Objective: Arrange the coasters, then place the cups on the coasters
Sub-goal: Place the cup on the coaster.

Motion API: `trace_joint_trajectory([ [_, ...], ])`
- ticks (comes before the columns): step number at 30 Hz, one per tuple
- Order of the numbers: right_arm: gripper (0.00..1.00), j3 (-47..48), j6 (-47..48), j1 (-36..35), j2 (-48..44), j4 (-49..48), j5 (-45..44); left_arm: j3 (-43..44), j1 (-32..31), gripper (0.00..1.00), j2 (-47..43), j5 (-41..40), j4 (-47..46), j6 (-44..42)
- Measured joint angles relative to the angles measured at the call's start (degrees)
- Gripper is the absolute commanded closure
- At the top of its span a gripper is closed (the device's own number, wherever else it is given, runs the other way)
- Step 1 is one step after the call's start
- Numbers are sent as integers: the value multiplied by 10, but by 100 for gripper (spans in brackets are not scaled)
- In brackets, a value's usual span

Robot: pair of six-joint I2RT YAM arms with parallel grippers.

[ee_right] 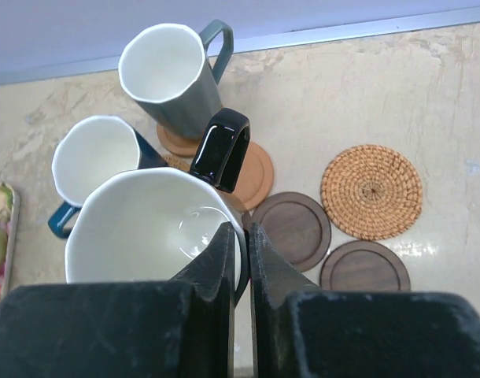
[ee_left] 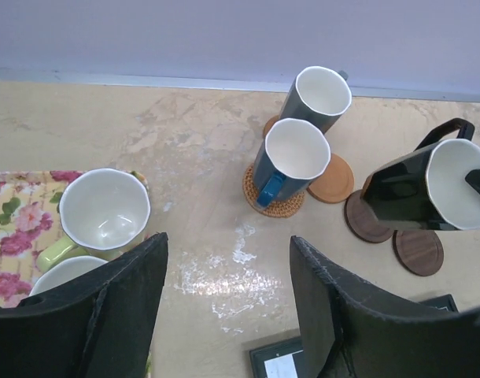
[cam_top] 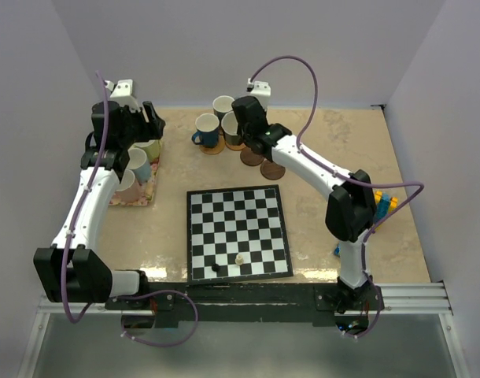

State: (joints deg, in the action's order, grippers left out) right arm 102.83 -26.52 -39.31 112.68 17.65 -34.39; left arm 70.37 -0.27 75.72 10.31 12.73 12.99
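I am gripping the black cup (ee_right: 138, 236) by its rim with the right gripper (ee_right: 240, 236), jaws clenched. It is in the air near the bench's (cam_top: 334, 134) far edge, beside the dark blue cup (ee_right: 94, 161) on a woven coaster (ee_left: 275, 206). The left gripper (ee_left: 228, 260) is hanging released near the floral mat's (ee_left: 20, 213) far right corner, by the pale green cup (ee_left: 105, 209).

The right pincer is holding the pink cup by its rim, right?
No, the cup is black, not pink. The right pincer is holding the black cup by its rim, as the right wrist view shows.
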Motion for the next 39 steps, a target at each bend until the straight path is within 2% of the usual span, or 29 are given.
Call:
trace_joint_trajectory([
  [5, 100, 73, -48, 13, 69, 34, -1, 0, -1, 32, -2, -23, 0, 0],
  [13, 100, 106, -82, 36, 134, 90, 8, 0, -1, 32, -1, -42, 0, 0],
  [24, 100, 184, -62, 45, 176, 93, 5, 0, -1, 31, 2, -51, -14, 0],
  [39, 100, 233, -33, 66, 232, 75, 43, 0, -1, 31, 12, -52, -35, 0],
])
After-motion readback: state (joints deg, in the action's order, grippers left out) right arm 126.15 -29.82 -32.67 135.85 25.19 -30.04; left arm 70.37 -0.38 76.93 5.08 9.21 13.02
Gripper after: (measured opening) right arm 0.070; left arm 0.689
